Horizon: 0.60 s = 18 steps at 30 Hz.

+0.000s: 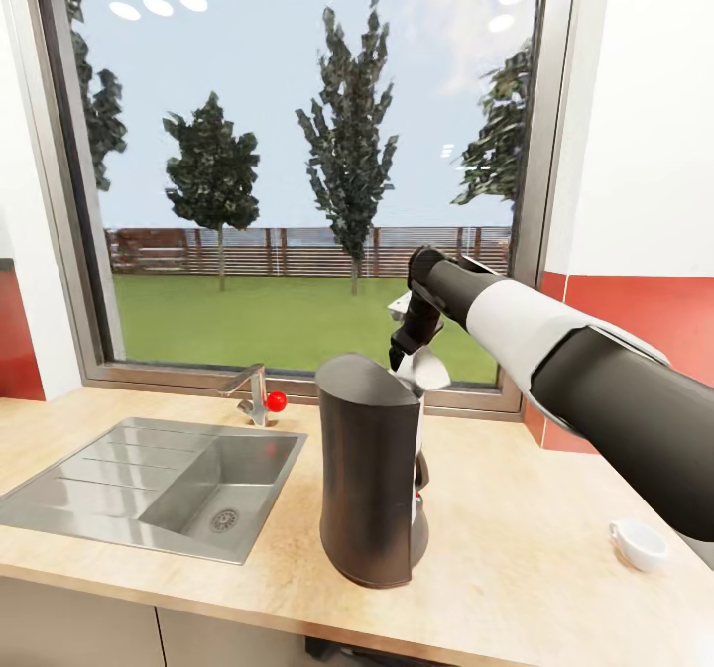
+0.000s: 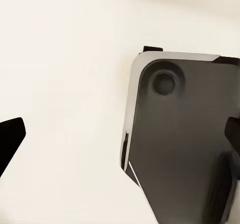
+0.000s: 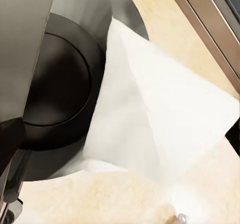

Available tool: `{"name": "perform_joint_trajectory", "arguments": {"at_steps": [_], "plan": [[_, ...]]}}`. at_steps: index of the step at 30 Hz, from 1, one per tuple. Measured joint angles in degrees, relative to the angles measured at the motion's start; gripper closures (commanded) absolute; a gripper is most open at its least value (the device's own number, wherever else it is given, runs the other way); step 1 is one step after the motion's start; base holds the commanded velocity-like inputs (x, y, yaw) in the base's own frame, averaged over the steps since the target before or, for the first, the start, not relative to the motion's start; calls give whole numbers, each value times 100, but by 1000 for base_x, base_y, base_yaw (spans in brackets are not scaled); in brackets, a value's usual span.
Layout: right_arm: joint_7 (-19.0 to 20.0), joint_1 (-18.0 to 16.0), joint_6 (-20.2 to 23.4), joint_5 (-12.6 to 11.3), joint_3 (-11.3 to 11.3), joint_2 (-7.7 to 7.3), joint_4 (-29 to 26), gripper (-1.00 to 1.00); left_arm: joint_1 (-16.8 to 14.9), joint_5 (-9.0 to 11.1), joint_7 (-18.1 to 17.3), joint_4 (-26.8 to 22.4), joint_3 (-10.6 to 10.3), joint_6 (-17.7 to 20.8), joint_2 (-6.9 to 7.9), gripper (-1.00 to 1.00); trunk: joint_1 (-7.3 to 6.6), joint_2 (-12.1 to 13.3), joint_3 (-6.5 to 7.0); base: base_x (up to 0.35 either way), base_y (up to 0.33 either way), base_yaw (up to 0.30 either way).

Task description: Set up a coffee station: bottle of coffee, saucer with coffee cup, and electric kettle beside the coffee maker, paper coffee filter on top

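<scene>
From the head camera I see the coffee maker [image 1: 372,469] standing on the countertop [image 1: 516,508] just beside the sink [image 1: 149,484], with the window [image 1: 297,171] behind it. My right arm [image 1: 555,360] reaches in from the right and bends down over the machine's far edge, where the right gripper [image 1: 407,355] hangs above the top; the paper coffee filter [image 1: 424,370] shows as a pale shape right under the fingertips, at the rear of the machine's top. I cannot tell from here whether the fingers pinch it. A coffee cup [image 1: 637,543] sits on the counter well to the right, in full view below my forearm. A tap [image 1: 253,394] with a red knob [image 1: 277,400] stands at the back of the sink. On the left wrist camera I see a dark grey slab with a round dimple [image 2: 182,144] against a pale surface; the left gripper's [image 2: 122,136] two dark fingertips [image 2: 10,136] sit at opposite edges of the picture, spread wide with nothing between them. On the right wrist camera the paper filter [image 3: 160,119] lies tilted across the machine's dark round top [image 3: 60,94], with the wood counter [image 3: 165,29] and the window frame beyond. A dark fingertip [image 3: 10,139] shows at one edge, but whether it grips the paper I cannot tell.
</scene>
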Motion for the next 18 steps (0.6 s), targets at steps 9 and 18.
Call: {"name": "perform_joint_trajectory", "arguments": {"at_steps": [9, 18], "plan": [[0, 0, 0, 0, 0, 0, -5, -100, 0, 0, 0, 0, -2, 0, 0, -100, 0, 0, 0, 0, 0, 0], [0, 0, 0, 0, 0, 0, -6, -100, 0, 0, 0, 0, -3, 4, 0, -100, 0, 0, 0, 1, 0, 0]]}}
